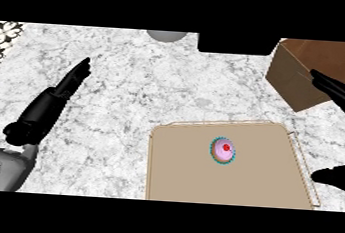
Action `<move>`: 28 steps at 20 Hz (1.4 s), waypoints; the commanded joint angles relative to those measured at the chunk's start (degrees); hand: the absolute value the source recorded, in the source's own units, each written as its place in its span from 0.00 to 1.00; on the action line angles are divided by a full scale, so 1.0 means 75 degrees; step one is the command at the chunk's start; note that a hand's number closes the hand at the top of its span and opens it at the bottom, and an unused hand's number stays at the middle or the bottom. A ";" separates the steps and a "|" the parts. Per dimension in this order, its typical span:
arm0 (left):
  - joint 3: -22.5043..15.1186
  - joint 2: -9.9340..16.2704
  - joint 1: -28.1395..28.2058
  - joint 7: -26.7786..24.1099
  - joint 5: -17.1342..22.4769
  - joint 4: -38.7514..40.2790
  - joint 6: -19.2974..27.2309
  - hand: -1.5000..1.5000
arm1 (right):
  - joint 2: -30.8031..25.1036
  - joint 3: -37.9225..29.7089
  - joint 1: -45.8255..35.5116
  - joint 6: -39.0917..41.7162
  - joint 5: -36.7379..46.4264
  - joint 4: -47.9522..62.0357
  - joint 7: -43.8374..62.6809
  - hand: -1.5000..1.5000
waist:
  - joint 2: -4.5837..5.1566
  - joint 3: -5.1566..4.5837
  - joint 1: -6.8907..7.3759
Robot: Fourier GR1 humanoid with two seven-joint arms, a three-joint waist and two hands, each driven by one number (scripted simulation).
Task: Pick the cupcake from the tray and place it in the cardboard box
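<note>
Nearest the lower edge of the head view, the tan tray [179, 179] lies flat on the marble counter [133, 86], and the cupcake [223, 150] sits upright on it, a little above the tray's middle, with pink icing, a red dot on top and a teal paper cup. Nothing touches it.

At the right edge, the right hand [339, 93] spreads wide: its long fingers [332, 88] stretch up and to the left across the box, while its thumb [334, 177] shows lower down, just off the tray's right rim. The hand holds nothing, and the cupcake stands apart from it, to its left.

On the left, the left hand [55, 99] rests on the counter, well apart from the tray, its fingers straight and pointing away from the robot, also holding nothing.

Farther back at the upper right, the cardboard box [311, 72] stands on the counter beyond the tray's far right corner, its brown side facing the view. Whether anything is inside cannot be told from here. A grey round thing [166, 35] and a black block [239, 45] sit at the far edge.

As a judgement, the task is barely begun: the cupcake is not yet grasped. Closing on it, lifting it, carrying it to the box and setting it in are all left to do.
</note>
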 commanded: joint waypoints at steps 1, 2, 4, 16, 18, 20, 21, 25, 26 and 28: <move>0.0068 -0.0062 -0.0202 -0.0105 -0.0028 0.0481 -0.0197 0.50 | -0.0601 0.0655 -0.0386 0.0722 0.0659 -0.0747 0.1161 0.00 | 0.0025 -0.0016 0.0016; 0.0109 0.0102 -0.0109 -0.0119 0.0017 0.0267 -0.0327 0.50 | -0.0887 0.0769 -0.0339 0.0986 0.0855 -0.0862 0.1154 0.00 | 0.0008 -0.0014 0.0049; 0.0048 -0.0107 0.0089 -0.0114 -0.0055 -0.0041 -0.0123 0.50 | -0.0827 0.1228 -0.0680 0.1343 0.1073 -0.0952 0.1734 0.00 | 0.0010 -0.0009 0.0155; 0.0496 -0.0095 0.0079 -0.0078 -0.0211 0.0030 -0.0521 0.50 | 0.1045 0.3398 -0.1962 0.3210 0.1494 -0.2463 0.6628 0.00 | 0.0010 -0.0004 0.0125; 0.0249 -0.0627 -0.0179 -0.0372 -0.0732 0.0630 -0.0254 0.50 | 0.1278 0.3268 -0.2011 0.3537 0.1397 -0.2323 0.6804 0.00 | 0.0022 0.0000 0.0055; 0.0245 -0.0770 -0.0146 -0.0105 -0.0723 0.0556 -0.0285 0.50 | 0.1572 0.3473 -0.1685 0.3753 0.1370 -0.2834 0.7526 0.00 | 0.0011 0.0001 0.0029; 0.0576 -0.0464 0.0018 0.0000 -0.0398 0.0093 -0.0575 0.50 | 0.2076 0.3659 -0.2196 0.3820 0.1455 -0.2209 0.7733 0.00 | 0.0012 0.0001 0.0107; 0.0872 -0.0561 -0.0411 0.0041 -0.0510 0.0420 -0.0973 0.50 | 0.2271 0.3591 -0.1831 0.3817 0.2209 -0.1793 0.6980 0.00 | 0.0022 0.0007 0.0059; 0.0611 -0.0873 0.0079 -0.0607 -0.0943 0.0626 -0.0561 0.50 | 0.2562 0.4013 -0.1825 0.3637 0.2605 -0.1861 0.7400 0.00 | 0.0021 0.0004 0.0065; 0.0803 -0.0636 0.0263 0.0138 -0.0712 -0.0175 -0.0801 0.50 | 0.2488 0.4109 -0.1803 0.3524 0.3237 -0.1734 0.6999 0.00 | 0.0012 0.0009 0.0093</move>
